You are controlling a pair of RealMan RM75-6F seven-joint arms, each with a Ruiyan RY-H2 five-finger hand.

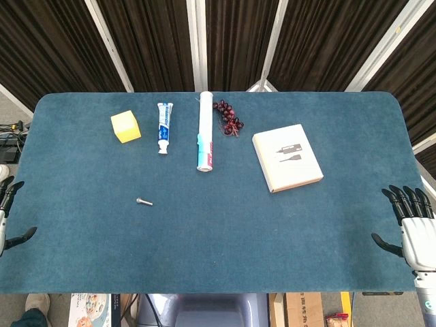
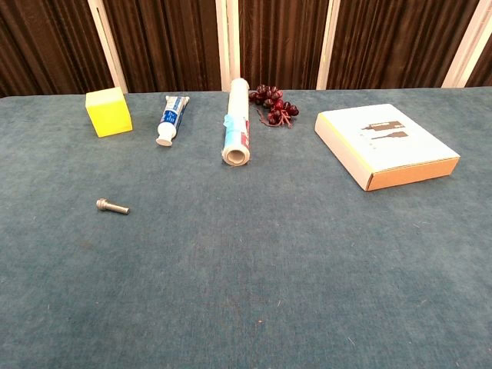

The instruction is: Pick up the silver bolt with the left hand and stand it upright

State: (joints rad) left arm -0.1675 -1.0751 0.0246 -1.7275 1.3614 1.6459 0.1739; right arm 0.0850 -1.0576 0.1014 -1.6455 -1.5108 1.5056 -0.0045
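The silver bolt (image 1: pixel 143 201) lies flat on the blue table cloth (image 1: pixel 218 238), left of centre; in the chest view the bolt (image 2: pixel 112 206) rests with its head to the left. My left hand (image 1: pixel 8 211) shows at the far left edge of the head view, fingers spread and holding nothing, well to the left of the bolt. My right hand (image 1: pixel 411 221) hovers at the far right edge, fingers apart and empty. Neither hand appears in the chest view.
Along the back stand a yellow cube (image 1: pixel 125 127), a toothpaste tube (image 1: pixel 164 127), a white roll (image 1: pixel 205 131) and dark grapes (image 1: pixel 228 117). A flat white box (image 1: pixel 287 157) lies right of centre.
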